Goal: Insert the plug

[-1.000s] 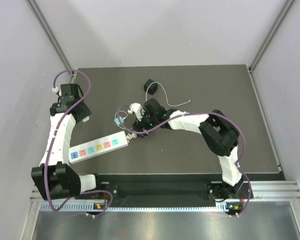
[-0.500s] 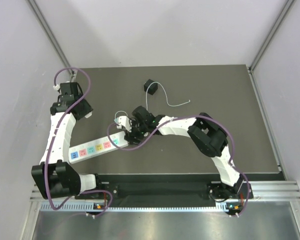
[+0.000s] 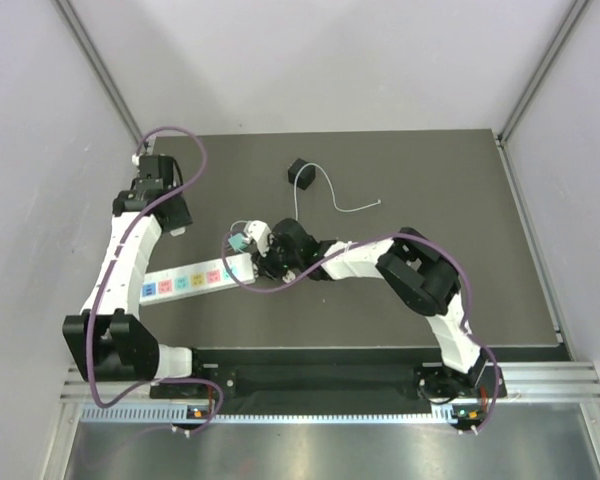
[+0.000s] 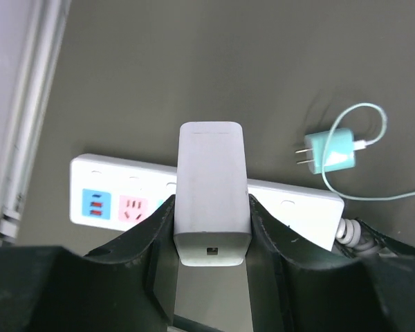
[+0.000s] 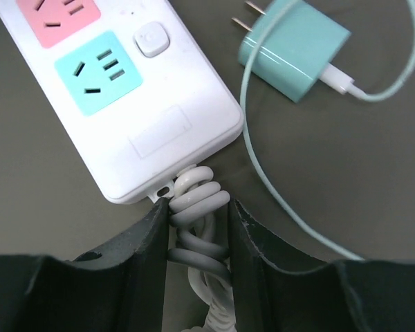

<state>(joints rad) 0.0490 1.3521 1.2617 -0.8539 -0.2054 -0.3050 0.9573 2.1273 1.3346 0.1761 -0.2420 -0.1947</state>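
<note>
**Steady the strip first**

The right jaws pinch the coiled white cord (image 5: pixel 197 207) at the end of the power strip (image 5: pixel 124 90); the left jaws clamp a pale grey block (image 4: pixel 211 187). The plug (image 3: pixel 300 172) lies on the far tabletop (image 3: pixel 460 200), well apart. Judged best: hold the cord firmly, avoiding the teal charger (image 5: pixel 294 41) beside it.

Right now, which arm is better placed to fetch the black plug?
Probably the right: the right gripper, closed on the coiled cord, is nearer the black plug. The left gripper holds a white block and sits farther away.
</note>
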